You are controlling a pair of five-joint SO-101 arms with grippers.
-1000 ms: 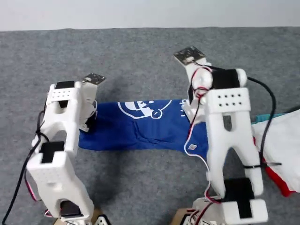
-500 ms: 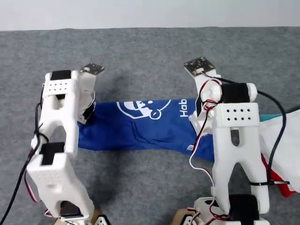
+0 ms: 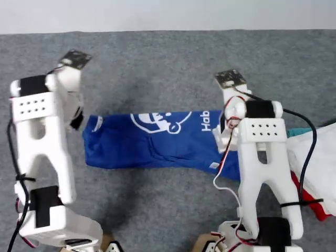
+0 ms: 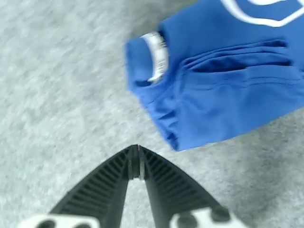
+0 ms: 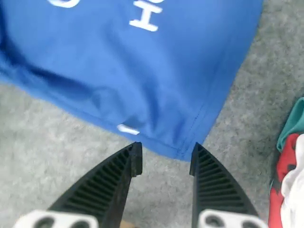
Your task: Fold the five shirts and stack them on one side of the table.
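1. Surface: a grey, felt-like table (image 3: 168, 58) with a pale wall strip along its far edge.
2. Task object: one blue shirt (image 3: 157, 139), folded into a long band and lying flat. Its long axis runs crosswise from one arm to the other.
3. Left gripper (image 4: 135, 153): fingers pressed together and holding nothing. It sits over bare table, just clear of the band's collar end, where a white label (image 4: 156, 56) shows.
4. Right gripper (image 5: 165, 154): fingers spread and empty, with the band's hem corner just ahead of the gap. This arm is judged the nearer for the next grasp.
5. Remaining shirts (image 3: 315, 157): one heap at the right edge showing white, red and teal cloth. The number of garments cannot be told.
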